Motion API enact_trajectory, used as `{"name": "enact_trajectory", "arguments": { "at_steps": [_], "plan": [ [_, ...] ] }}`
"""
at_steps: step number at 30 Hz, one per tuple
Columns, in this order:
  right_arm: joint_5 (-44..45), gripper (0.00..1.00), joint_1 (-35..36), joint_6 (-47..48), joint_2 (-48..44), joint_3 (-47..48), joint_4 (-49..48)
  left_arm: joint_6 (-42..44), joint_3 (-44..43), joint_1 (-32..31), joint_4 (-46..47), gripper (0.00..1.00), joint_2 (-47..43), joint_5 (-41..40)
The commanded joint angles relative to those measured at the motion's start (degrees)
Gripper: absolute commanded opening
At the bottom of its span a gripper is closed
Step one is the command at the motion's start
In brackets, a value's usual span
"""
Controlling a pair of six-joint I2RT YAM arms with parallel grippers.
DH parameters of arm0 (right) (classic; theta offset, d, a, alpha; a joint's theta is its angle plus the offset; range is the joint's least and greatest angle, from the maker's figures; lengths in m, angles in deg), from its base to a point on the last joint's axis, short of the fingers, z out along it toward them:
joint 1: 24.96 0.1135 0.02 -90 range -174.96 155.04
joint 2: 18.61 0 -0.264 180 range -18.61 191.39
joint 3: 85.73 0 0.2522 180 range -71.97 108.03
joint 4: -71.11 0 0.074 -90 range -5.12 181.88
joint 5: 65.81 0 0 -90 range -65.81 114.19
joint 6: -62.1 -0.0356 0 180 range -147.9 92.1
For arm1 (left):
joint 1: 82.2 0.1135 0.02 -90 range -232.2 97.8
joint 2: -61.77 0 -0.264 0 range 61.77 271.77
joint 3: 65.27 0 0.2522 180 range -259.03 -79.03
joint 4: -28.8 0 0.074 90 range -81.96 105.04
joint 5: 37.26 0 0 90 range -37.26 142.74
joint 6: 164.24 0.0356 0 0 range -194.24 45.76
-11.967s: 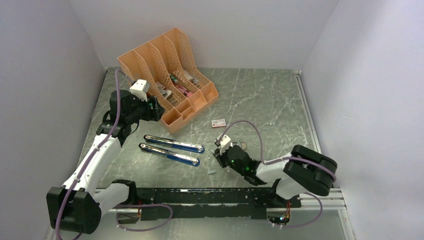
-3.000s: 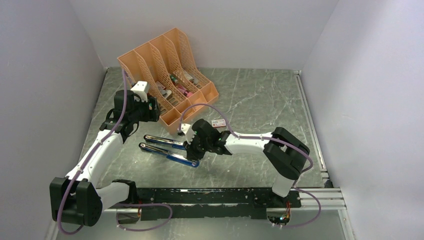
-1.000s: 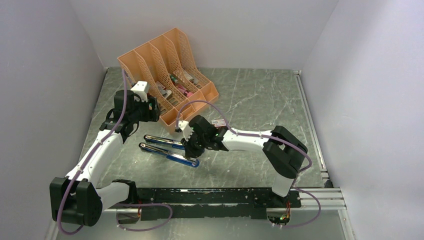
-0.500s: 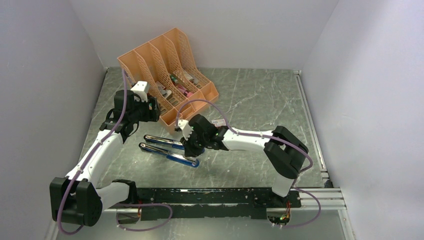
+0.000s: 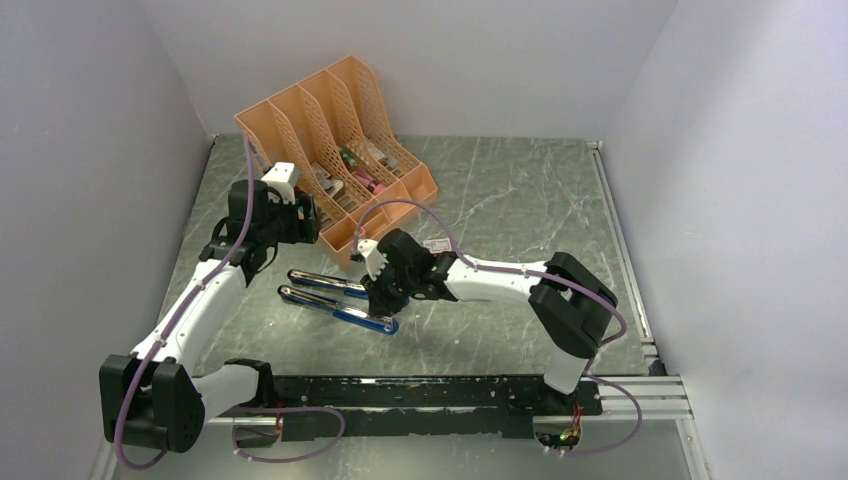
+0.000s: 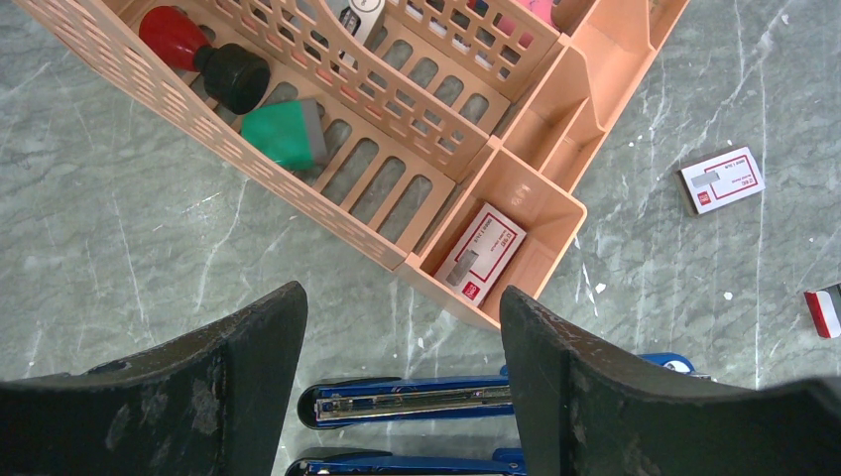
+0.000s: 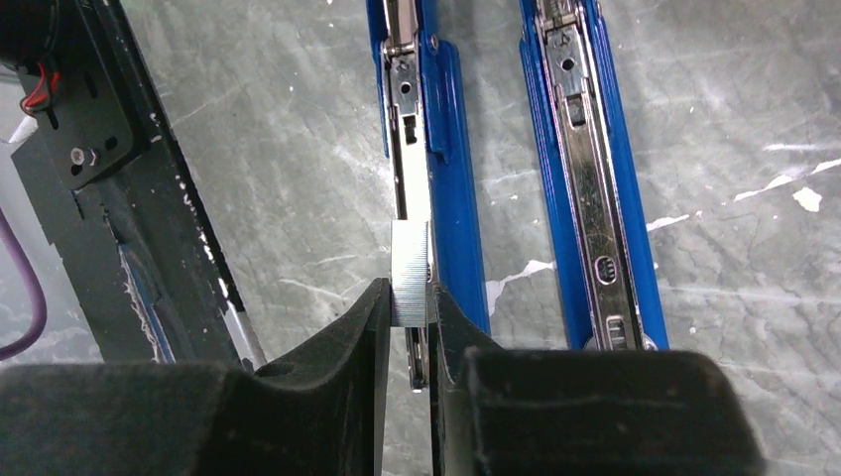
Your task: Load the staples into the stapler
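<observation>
- Toward the table's (image 5: 520, 190) near edge, left of centre, my right fingers (image 7: 369, 322) stand narrow, pinching the staples (image 7: 410, 260) by their sides.
- The staples hang right over the metal channel of the nearer stapler and in line with it; whether they touch I cannot tell.
- Two blue staplers lie opened flat, side by side.
- My left fingers (image 6: 260, 342) are spread wide, holding nothing, above the near end of the peach organizer (image 6: 540, 119) by the far left corner.
- A white-and-red box (image 6: 480, 253) lies in its end compartment.
</observation>
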Motion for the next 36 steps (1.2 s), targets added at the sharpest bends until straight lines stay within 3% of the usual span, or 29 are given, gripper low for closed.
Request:
{"name": "enact_trajectory", "arguments": {
  "at_steps": [1, 36],
  "plan": [
    [1.65, 0.0, 0.35, -1.38, -0.98, 2.32, 2.81, 0.04, 0.12, 0.45, 0.2, 0.76, -0.17, 0.64],
    [1.13, 0.0, 1.04, -0.39, 3.82, 5.54, 7.61, 0.11, 0.2, 0.45, 0.17, 0.76, -0.33, 0.53]
  ]
}}
